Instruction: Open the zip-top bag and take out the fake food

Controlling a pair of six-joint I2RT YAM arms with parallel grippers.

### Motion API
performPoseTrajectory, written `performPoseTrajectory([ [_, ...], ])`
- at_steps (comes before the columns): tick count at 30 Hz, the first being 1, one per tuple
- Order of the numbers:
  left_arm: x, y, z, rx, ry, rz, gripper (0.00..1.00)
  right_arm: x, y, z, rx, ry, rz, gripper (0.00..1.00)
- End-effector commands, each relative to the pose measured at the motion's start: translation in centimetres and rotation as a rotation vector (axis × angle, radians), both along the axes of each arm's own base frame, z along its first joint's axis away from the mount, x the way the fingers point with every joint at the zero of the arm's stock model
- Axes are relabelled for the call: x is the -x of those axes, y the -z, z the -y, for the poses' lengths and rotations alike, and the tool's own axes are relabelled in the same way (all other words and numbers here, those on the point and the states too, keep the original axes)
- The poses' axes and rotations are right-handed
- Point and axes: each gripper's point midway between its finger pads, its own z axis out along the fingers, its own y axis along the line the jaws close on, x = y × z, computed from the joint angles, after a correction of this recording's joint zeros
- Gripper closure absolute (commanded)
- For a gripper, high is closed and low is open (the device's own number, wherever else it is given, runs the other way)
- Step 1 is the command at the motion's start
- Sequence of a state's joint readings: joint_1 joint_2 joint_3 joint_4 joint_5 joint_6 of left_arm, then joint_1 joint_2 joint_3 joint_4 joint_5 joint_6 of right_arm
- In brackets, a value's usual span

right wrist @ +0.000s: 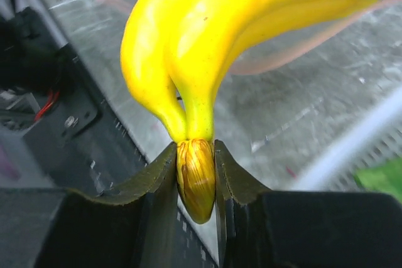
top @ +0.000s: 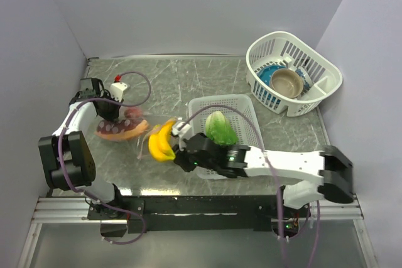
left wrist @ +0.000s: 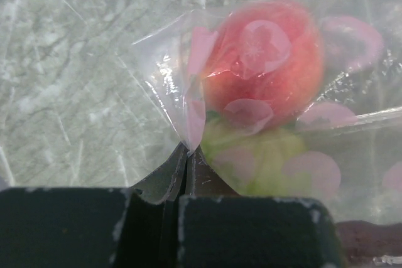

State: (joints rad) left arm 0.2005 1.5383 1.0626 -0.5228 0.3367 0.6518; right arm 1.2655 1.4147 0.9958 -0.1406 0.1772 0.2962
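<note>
The clear zip-top bag [top: 124,127] lies at the left of the table, holding a pink-red round fruit [left wrist: 264,61] and an orange and dark red slice [top: 119,131]. My left gripper [top: 112,112] is shut on a corner of the bag [left wrist: 188,123]. My right gripper [right wrist: 196,155] is shut on the brown stem of the yellow banana [right wrist: 207,36], which sits near the bag's mouth in the top view [top: 162,142]. The green lettuce [top: 220,127] lies in the white perforated tray [top: 242,106].
A white basket [top: 314,92] at the back right holds a blue bowl [top: 271,76] and a tan bowl [top: 287,83]. Grey walls close the left, back and right. The table's front edge runs just below the right gripper.
</note>
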Motion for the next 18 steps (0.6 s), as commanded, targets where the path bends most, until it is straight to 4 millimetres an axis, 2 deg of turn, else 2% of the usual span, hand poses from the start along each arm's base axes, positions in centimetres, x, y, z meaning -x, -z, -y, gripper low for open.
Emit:
performPoseTrajectory([
  [1,0.1,-0.1,-1.1,-0.027,-0.042,-0.014,0.99,-1.2,-4.6,4.7,-0.052,0.109,0.098,0.96],
  [2,0.1,-0.2,-1.0,-0.024,-0.044,-0.015,0.99,-1.4,-6.3,5.8,-0.093,0.138,0.119,0.96],
  [4,0.0,-0.6,-0.8,-0.012,-0.042,-0.008,0.99,-1.3,-7.1,7.0,-0.116,0.15,0.14,0.94],
  [5,0.0,-0.9,-0.7,-0.008,-0.043,-0.003,0.99,-1.3,-8.4,7.8,-0.155,0.159,0.157,0.93],
  [8,-0.1,-1.5,-0.5,0.007,-0.041,0.002,0.99,-1.8,-9.5,9.8,-0.185,0.212,0.181,0.91],
  [11,-0.1,-2.0,-0.4,0.01,-0.04,0.009,0.99,-3.0,-9.4,12.0,-0.183,0.301,0.199,0.9],
  [15,-0.1,-2.7,0.2,0.034,-0.031,0.014,0.99,-5.9,-6.6,16.0,-0.063,0.532,0.193,0.9],
  [18,-0.1,-4.0,1.0,0.058,-0.019,0.028,0.99,-7.2,-4.7,17.5,-0.017,0.62,0.187,0.85],
])
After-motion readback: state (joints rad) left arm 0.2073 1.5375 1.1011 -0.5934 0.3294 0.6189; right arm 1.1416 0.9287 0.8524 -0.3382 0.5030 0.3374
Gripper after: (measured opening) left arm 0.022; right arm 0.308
